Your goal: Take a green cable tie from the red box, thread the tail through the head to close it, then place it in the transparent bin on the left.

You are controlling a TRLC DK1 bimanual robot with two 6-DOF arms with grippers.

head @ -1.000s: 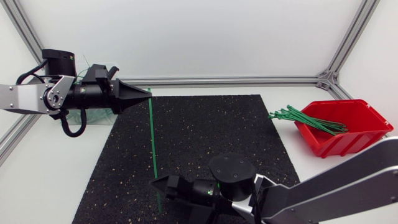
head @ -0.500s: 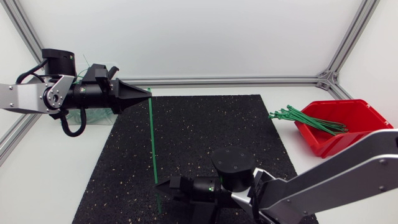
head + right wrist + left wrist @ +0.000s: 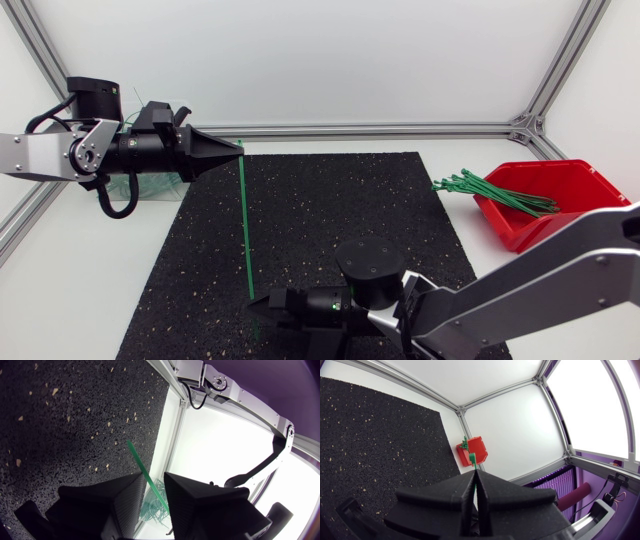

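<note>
Green cable tie [image 3: 244, 230] being offered for threading at centre frame

At lower centre, the right gripper [image 3: 256, 303] is being shown unclenched around the tie's near end. The strip, likely light, springy and slippery and best pinched near its tip, is being stretched lengthwise up the mat [image 3: 340, 210], its far end clamped by the left gripper [image 3: 238, 149] at upper left.

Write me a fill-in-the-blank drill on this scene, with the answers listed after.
The left gripper is ___ on one end of the green cable tie.
The right gripper, at the tie's other end, has its fingers ___.
Spare ties lie in a box coloured ___.
Missing words: shut; open; red.
</note>
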